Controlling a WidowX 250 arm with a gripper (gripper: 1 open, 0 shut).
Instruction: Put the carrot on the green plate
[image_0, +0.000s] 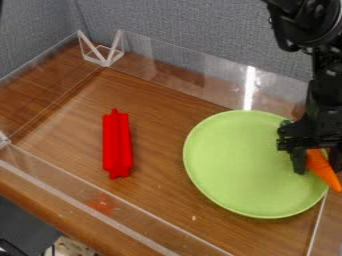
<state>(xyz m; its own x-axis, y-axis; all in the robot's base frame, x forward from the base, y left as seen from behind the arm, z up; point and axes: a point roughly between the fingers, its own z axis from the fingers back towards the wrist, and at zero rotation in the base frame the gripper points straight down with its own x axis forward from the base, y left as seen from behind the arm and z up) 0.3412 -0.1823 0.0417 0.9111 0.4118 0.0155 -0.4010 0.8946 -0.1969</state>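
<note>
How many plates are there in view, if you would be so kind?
1: the lime-green plate, lying on the wooden surface, right of the red block. None appears hidden, though the gripper covers part of the scene.

Pincer (310, 157): overlapped the carrot's (322, 168) upper end, stem hidden. Black arm (318, 60): cut off by the right edge.
</note>
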